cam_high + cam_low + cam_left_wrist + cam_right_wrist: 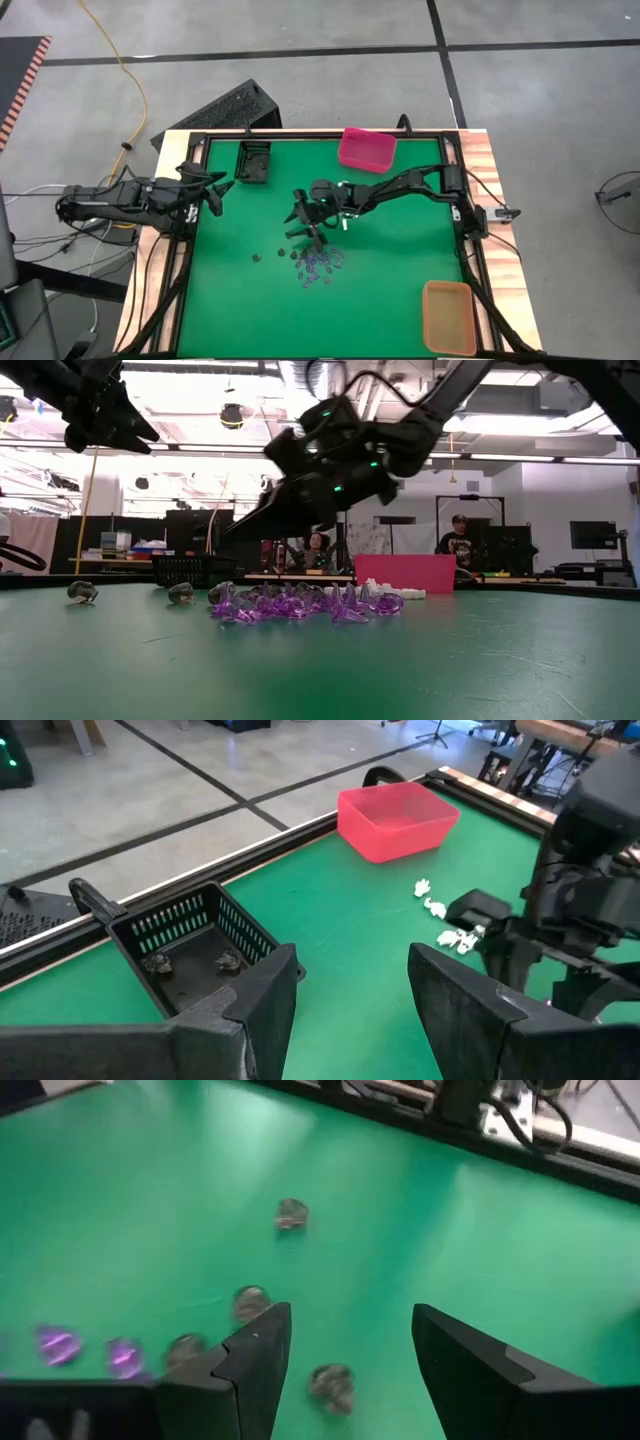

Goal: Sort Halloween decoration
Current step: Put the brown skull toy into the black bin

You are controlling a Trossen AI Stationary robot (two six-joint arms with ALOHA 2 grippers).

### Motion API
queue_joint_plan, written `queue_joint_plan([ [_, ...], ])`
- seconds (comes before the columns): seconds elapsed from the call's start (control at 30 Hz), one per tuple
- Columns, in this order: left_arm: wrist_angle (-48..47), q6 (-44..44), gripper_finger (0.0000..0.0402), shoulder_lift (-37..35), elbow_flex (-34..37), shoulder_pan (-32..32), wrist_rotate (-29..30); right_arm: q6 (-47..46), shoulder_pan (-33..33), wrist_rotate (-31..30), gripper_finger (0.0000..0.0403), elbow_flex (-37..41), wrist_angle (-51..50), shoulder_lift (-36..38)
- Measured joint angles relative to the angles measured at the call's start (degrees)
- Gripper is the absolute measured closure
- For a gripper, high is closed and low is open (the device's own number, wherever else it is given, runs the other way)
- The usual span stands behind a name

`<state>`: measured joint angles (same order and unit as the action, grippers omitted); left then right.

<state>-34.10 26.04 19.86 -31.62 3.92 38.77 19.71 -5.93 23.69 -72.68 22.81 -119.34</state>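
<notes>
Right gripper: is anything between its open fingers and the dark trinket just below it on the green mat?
Nothing visible. The right gripper hangs open above the dark trinket, with only bare green mat between them. The other dark trinkets lie apart, and the purple trinkets sit off to the side.

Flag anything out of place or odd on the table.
Nothing looks damaged. The trinkets are just unsorted: a purple heap mid-table, dark ones loose beside it, white ones scattered near the pink bin. Only the black basket holds any, two dark pieces.
</notes>
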Motion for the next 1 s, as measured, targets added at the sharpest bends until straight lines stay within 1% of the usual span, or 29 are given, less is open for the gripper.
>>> queue_joint_plan([
  [0.2, -0.5, 0.0, 0.0219, 0.0, 0.0, 0.0, 0.0, 0.3, 0.1, 0.0, 0.0163, -7.1, -10.6, -4.4],
  [0.57, -1.7, 0.0, 0.0219, 0.0, 0.0, 0.0, 0.5, 7.4, 0.3, -1.3, 0.0163, -7.7, -13.4, -4.9],
  [1.0, -2.6, 0.2, 0.0219, 0.0, 0.0, 0.0, 1.0, 8.1, 0.2, -1.1, 0.0163, -7.7, -12.6, -7.6],
])
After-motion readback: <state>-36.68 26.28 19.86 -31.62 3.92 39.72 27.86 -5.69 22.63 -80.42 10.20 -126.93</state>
